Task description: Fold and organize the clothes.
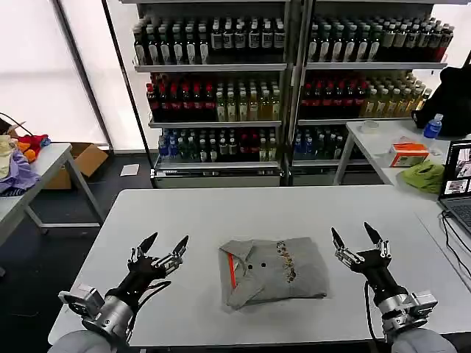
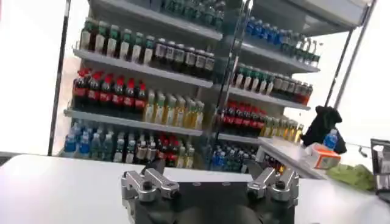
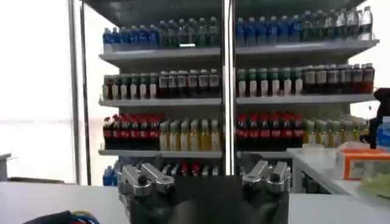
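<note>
Both grippers hover well above the near edge of the white table (image 1: 221,209), fingers spread wide and holding nothing: the left gripper (image 1: 163,245) sits at the near left, the right gripper (image 1: 356,237) at the near right, each pointing away toward the far side. Between them, a little farther in and touching neither, lies a folded grey shirt (image 1: 272,271), a tidy rectangle flat on the tabletop. Along the shirt's left side runs a red-lined button strip (image 1: 232,269) with dark buttons beside it, and a band of small multicoloured print (image 1: 284,259) crosses the cloth right of centre. From the left wrist, the spread fingers (image 2: 148,183) frame the far table edge, and from the right wrist the other pair of fingers (image 3: 143,179) does the same. At the right edge of the table a laptop (image 1: 458,184) stands open, with cables trailing toward the near side. Farther back, a second table (image 1: 383,143) carries an orange box (image 1: 408,154), a lime-green cloth (image 1: 425,176) and a blue-capped bottle (image 1: 433,126). At the far left another table (image 1: 44,165) holds a heap of coloured fabric, with a cardboard box (image 1: 88,158) on the floor beyond it. Farthest back, shelves of bottled drinks (image 1: 221,88) fill the wall.
</note>
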{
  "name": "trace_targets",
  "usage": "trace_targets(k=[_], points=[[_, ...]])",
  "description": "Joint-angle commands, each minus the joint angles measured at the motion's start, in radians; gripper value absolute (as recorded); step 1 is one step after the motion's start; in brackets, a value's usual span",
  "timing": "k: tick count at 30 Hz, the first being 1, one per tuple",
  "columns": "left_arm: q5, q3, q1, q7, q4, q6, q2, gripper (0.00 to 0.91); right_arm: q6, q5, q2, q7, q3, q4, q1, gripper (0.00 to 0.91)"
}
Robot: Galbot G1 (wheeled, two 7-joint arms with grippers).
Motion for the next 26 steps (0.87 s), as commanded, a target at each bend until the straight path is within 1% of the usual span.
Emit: trace_targets(k=[1, 3, 6, 13, 26], points=[[0.21, -0.017, 0.101, 0.112, -0.012, -0.072, -0.062, 0.907, 0.051, 0.01, -0.008, -0.029, 0.021, -0.022, -0.07, 0.907], [0.215, -0.012, 0.106, 0.111, -0.011, -0.073, -0.073, 0.907, 0.051, 0.021, -0.005, -0.03, 0.016, -0.024, -0.084, 0.907], [0.215, -0.008, 0.113, 0.115, -0.015, -0.075, -0.076, 0.907, 0.068, -0.003, 0.001, -0.032, 0.004, -0.038, -0.094, 0.907], [0.217, -0.015, 0.111, 0.119, -0.025, -0.072, -0.083, 0.907, 0.058, 0.002, 0.01, -0.029, -0.011, -0.038, -0.087, 0.907], [0.317, -0.007, 0.129, 0.144, -0.049, -0.078, -0.101, 0.907, 0.055, 0.005, 0.011, -0.031, -0.011, -0.053, -0.075, 0.907]])
